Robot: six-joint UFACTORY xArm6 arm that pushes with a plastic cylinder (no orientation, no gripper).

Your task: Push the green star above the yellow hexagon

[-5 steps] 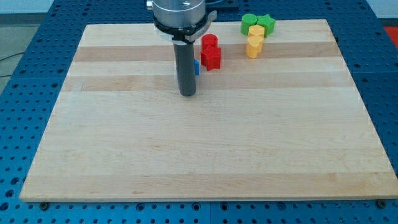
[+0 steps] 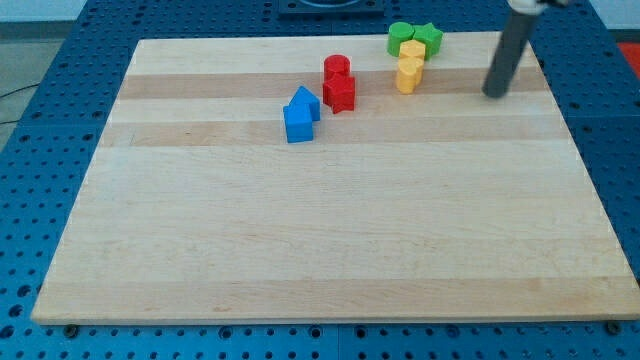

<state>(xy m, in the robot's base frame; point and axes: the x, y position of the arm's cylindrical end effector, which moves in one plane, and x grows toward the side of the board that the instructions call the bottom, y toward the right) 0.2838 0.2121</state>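
Now my tip (image 2: pixel 494 95) on smooth wood right of green star (image 2: pixel 429 38), holding nothing.

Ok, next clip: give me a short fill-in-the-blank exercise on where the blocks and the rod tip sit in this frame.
1. My tip rests on the board to the view's ____ of the yellow blocks.
2. The green blocks lie nearest the view's ____ edge of the wooden board.
3. The blocks farthest to the view's left are ____ in colour.
4. The red blocks lie between the blue pair and the ____ pair.

Missing words: right; top; blue; yellow
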